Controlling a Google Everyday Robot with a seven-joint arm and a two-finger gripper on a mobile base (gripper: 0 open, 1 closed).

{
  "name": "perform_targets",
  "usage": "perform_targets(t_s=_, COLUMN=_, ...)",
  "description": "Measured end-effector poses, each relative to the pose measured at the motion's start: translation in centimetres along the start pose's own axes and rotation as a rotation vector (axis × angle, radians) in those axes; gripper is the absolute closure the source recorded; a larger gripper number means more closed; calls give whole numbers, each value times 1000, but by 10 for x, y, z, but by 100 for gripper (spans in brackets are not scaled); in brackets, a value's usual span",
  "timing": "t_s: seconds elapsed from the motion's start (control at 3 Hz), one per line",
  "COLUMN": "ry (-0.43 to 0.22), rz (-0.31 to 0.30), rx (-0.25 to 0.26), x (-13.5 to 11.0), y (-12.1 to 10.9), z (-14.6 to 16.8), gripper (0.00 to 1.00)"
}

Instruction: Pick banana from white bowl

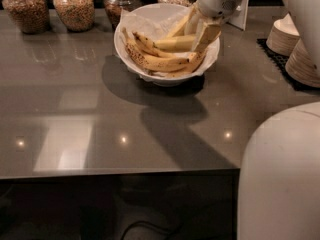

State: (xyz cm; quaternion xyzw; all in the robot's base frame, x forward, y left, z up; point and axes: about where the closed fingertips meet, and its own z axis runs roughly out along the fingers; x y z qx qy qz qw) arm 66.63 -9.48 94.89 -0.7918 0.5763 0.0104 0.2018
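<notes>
The white bowl [121, 46], lined with crumpled white paper, stands at the back middle of the grey table. Several bananas lie in it. The plump bright yellow banana [172, 44] lies across the middle, above the thinner brown-spotted bananas [155, 62]. A slimmer yellow banana [181, 26] stands more steeply behind it. My gripper [199, 34] reaches down into the bowl's right side from above. Its tan fingers [208, 35] are closed on the right end of the plump banana, which sits slightly raised over the others.
Several glass jars [74, 6] of brown grains line the table's back edge, to the left of the bowl and behind it. Stacked small pale bowls [304, 63] sit on a black mat [276, 59] at the right. My white body [280, 179] fills the lower right.
</notes>
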Motion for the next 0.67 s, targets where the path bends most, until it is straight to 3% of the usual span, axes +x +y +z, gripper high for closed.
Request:
perform_targets(t_s=0.33, ry=-134, rz=47, rx=52, x=-4, y=23, z=-32, gripper=100)
perform_targets(t_s=0.67, ry=-329, rz=102, rx=127, x=-19, y=61, z=-73, gripper=100)
